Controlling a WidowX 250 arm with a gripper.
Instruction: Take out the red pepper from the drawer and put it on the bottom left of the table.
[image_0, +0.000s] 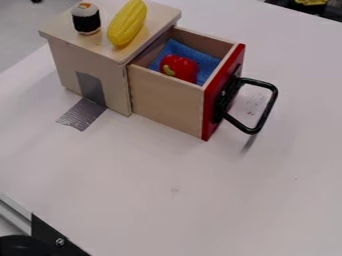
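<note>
The shiny red pepper (179, 68) sits down inside the pale wooden drawer (167, 102), top middle. I can't tell if the gripper is open.

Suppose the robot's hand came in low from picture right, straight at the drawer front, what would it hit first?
Probably the black handle, jutting from the red drawer front, though height is hard to judge.
</note>
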